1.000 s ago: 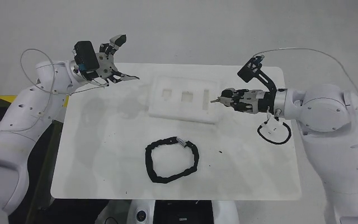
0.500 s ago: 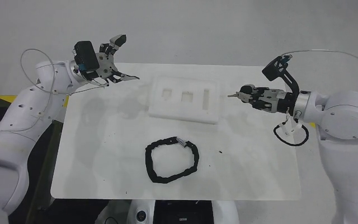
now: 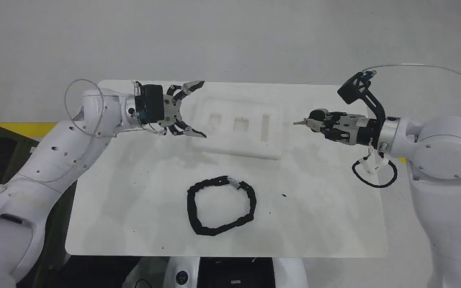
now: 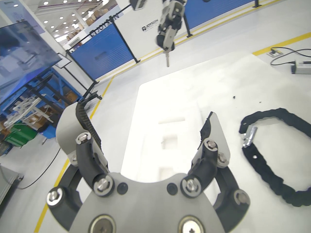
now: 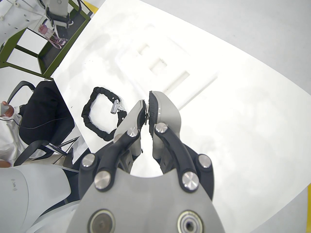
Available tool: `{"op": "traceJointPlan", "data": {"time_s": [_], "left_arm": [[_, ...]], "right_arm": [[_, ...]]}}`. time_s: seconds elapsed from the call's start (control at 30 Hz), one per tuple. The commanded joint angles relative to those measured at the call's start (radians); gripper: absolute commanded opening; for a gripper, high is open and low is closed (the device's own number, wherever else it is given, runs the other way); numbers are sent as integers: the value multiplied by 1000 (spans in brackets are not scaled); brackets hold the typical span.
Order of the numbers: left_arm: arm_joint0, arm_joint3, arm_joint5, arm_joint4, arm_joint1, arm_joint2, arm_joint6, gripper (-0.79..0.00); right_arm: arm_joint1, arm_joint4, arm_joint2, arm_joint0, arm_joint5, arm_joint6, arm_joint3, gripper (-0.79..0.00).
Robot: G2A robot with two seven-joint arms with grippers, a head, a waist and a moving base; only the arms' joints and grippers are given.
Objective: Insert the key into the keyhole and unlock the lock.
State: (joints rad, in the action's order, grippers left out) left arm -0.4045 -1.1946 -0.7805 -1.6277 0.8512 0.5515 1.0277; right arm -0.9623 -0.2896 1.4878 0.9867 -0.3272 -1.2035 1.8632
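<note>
The left pincer point(image 3: 193, 109), jaws apart, is swung in from the table's point(image 3: 130, 216) far left corner, likely to steady the lock point(image 3: 250, 204); the key point(image 3: 297, 123) is kept clamped in the right pincer point(image 3: 311, 120).

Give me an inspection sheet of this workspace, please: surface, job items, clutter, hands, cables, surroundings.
Surface: white table, a few dark specks.
Job's things: black fabric-sleeved chain lock lying in a loop; small silver key held in the air.
Clutter: white foam tray with rectangular cut-outs.
Hands: left hand open by the tray's end; right hand shut on the key.
Cables: grey cable loop at left arm; black cable loop under right wrist.
Surroundings: blue barriers, yellow floor lines.
</note>
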Motion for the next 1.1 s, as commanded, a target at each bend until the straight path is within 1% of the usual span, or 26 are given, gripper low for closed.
{"op": "traceJointPlan", "data": {"time_s": [0.0,0.1,0.17,0.23,0.33,0.53,0.83,1.07], "left_arm": [[-2,-21,-3,-40,8,-19,7,0],[-4,-48,-9,-88,19,-53,3,0],[2,-54,-52,-107,23,-89,-40,0],[16,-62,-102,-95,28,-121,-90,0],[43,-79,-150,-90,34,-168,-138,0],[107,-93,-221,-173,56,-260,-209,0],[176,-77,-232,-292,107,-378,-220,0],[167,-61,-232,-362,152,-382,-220,0]], "right_arm": [[0,0,0,0,0,0,0,-785],[0,0,0,0,0,0,0,-785],[0,0,0,0,0,0,0,-785],[0,0,0,0,0,0,0,-785],[0,0,0,0,0,0,0,-785],[0,0,0,0,0,0,0,-785],[0,0,0,0,0,0,0,-785],[0,0,0,0,0,0,0,-785]]}}
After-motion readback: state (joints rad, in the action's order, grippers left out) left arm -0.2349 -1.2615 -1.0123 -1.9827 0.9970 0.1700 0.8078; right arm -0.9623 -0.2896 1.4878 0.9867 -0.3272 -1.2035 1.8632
